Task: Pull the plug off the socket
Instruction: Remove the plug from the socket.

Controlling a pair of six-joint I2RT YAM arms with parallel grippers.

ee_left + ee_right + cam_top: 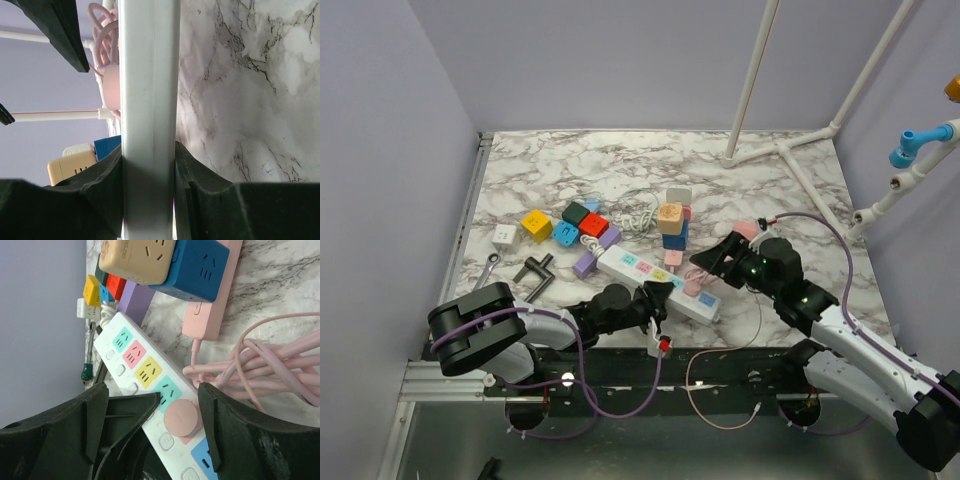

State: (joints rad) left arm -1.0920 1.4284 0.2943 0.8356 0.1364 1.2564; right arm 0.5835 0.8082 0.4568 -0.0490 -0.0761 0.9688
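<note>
Pinches the power strip in the left gripper. Hovers near the pink plug with the right gripper, spread wide. Not yet gripped or pulled.

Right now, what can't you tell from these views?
Right wrist: how far the right gripper is from the pink plug; near end of the power strip cut off at bottom edge.
Left wrist: strip edge-on in the left gripper, socket faces hidden.
Top external: plug too small, crowded by the right gripper.
</note>
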